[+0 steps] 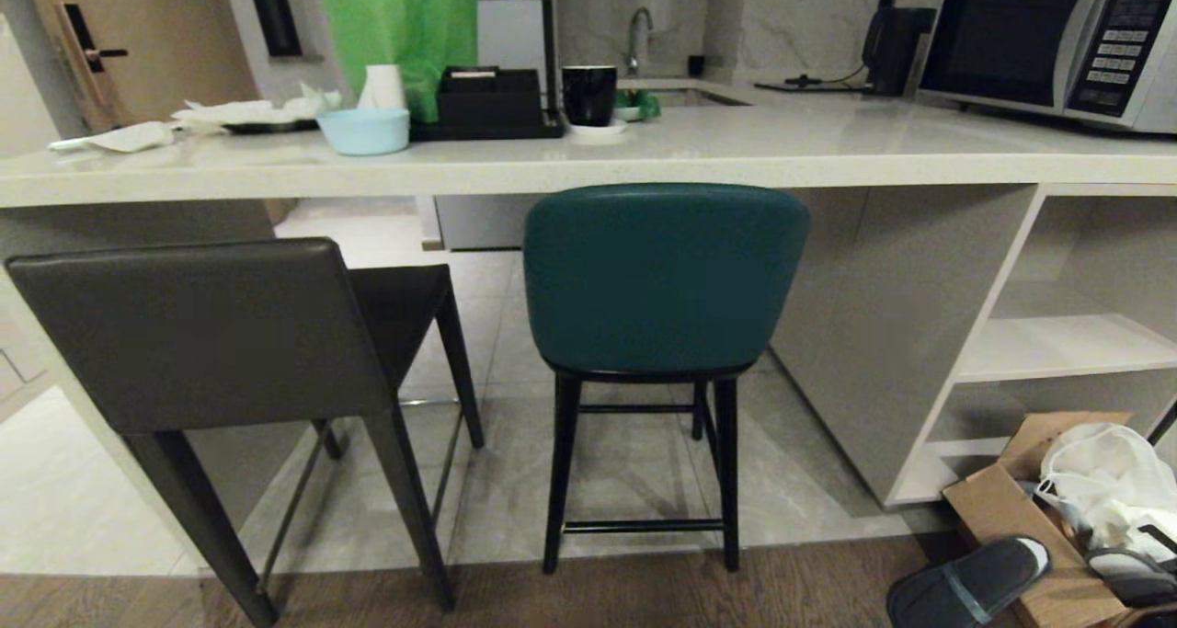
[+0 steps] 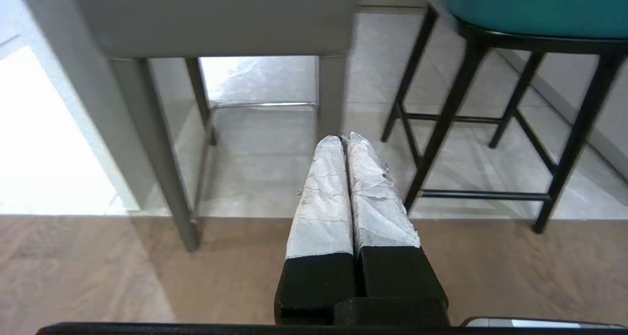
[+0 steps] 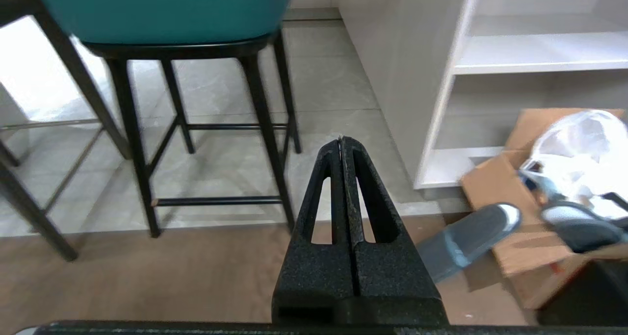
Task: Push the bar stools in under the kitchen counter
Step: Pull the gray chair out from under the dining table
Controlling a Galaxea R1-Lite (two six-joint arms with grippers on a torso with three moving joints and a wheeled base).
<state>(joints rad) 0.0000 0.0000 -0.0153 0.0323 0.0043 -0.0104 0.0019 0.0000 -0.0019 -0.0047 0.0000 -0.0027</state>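
Two bar stools stand before the kitchen counter (image 1: pixel 828 154). The teal stool (image 1: pixel 664 274) with black legs is in the middle, its back just under the counter's front edge. The dark grey square-backed stool (image 1: pixel 198 334) stands to its left, nearer to me. Neither arm shows in the head view. My left gripper (image 2: pixel 345 138) is shut and empty, low over the floor, short of the grey stool's legs (image 2: pixel 162 178) and the teal stool (image 2: pixel 520 6). My right gripper (image 3: pixel 342 140) is shut and empty, short of the teal stool's legs (image 3: pixel 265 129).
An open cardboard box (image 1: pixel 1011 504) with a white bag and a grey slipper (image 1: pixel 965 582) lies on the floor at the right, by the counter's open shelves (image 1: pixel 1067 343). A microwave (image 1: pixel 1048 39), kettle, black cup, tray and blue bowl (image 1: pixel 363 131) sit on the counter.
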